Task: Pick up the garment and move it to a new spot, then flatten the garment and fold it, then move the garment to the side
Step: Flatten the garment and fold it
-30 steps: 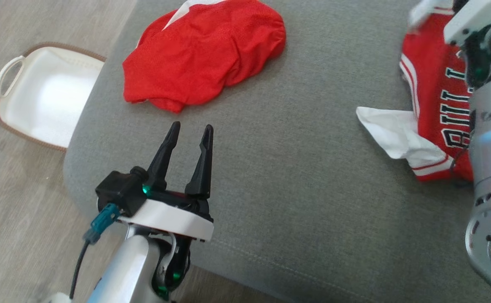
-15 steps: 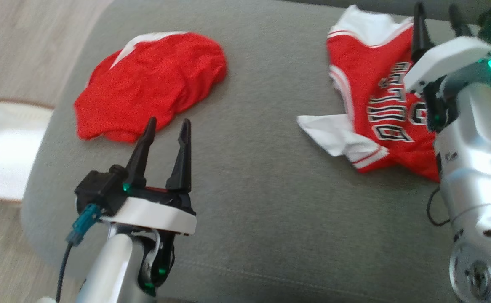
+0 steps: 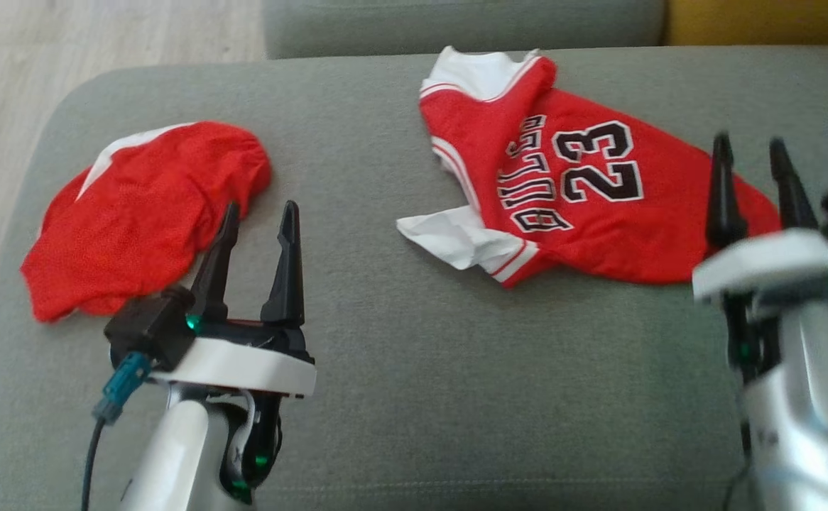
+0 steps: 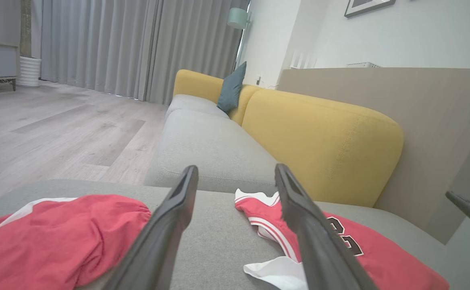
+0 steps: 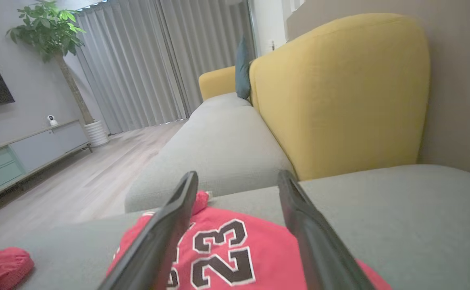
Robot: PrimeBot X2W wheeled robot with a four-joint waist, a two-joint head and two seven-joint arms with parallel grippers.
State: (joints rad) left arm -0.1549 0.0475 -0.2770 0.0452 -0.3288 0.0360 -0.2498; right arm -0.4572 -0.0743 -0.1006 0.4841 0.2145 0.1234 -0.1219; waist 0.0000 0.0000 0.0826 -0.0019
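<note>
Red with white trim and a black 23, the jersey (image 3: 598,206) is seen crumpled on the far right of the grey cushion (image 3: 414,369), one white-lined corner turned out. Red shorts (image 3: 144,213) are heaped well apart from it at the cushion's left. The left gripper (image 3: 259,207) is held just beside the shorts, fingers apart and empty. The right gripper (image 3: 750,140) is poised at the jersey's right edge, fingers likewise spread, nothing clasped. A yellow backrest (image 4: 319,137) is seen beyond.

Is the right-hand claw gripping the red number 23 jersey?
No: the right gripper has its two fingers wide apart with nothing pinched between them, and the jersey lies on the grey sofa cushion.
</note>
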